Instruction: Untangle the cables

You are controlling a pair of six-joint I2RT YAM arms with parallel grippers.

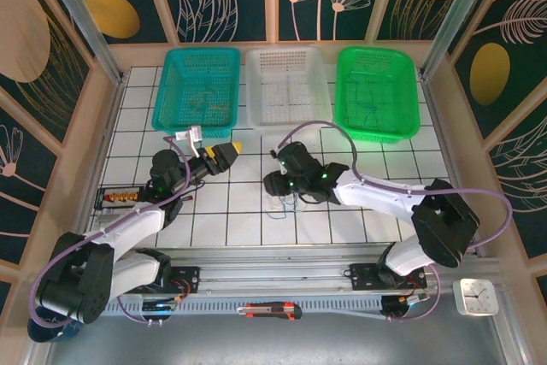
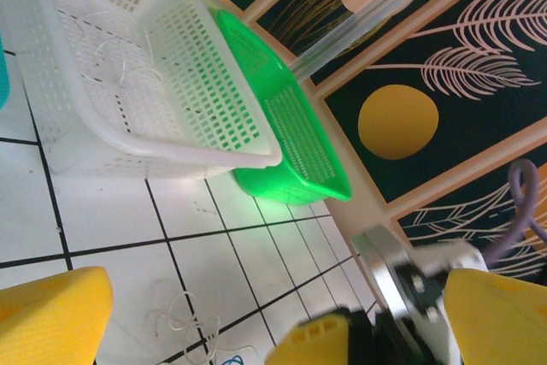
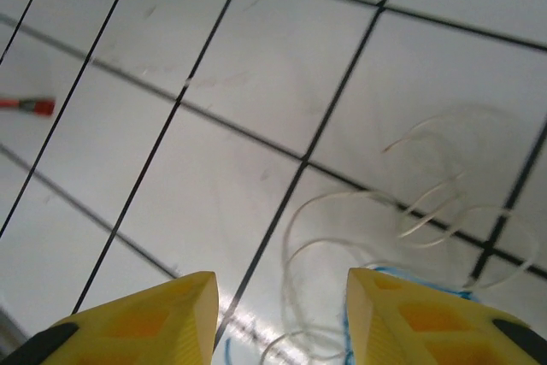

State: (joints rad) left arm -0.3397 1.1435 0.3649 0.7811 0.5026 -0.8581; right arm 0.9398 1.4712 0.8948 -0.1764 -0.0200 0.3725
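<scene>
The cables (image 1: 282, 205) lie in a small tangle on the white tiled floor, right below my right gripper (image 1: 280, 185). In the right wrist view, whitish loops (image 3: 359, 211) spread over the tile and a blue cord (image 3: 346, 335) runs beside the right finger. My right gripper (image 3: 282, 284) is open, with a whitish loop on the floor between its yellow fingers and nothing held. My left gripper (image 1: 232, 153) hangs wide open to the left of the tangle. From the left wrist, the whitish loops (image 2: 175, 318) lie ahead of my left gripper (image 2: 278, 288).
Three baskets stand in a row at the back: teal (image 1: 162, 91), white (image 1: 252, 91) and green (image 1: 340, 91). A box cutter (image 1: 268, 309) lies on the front rail. A small rack (image 1: 120, 198) sits at the left edge. A clock (image 1: 477, 295) is at front right.
</scene>
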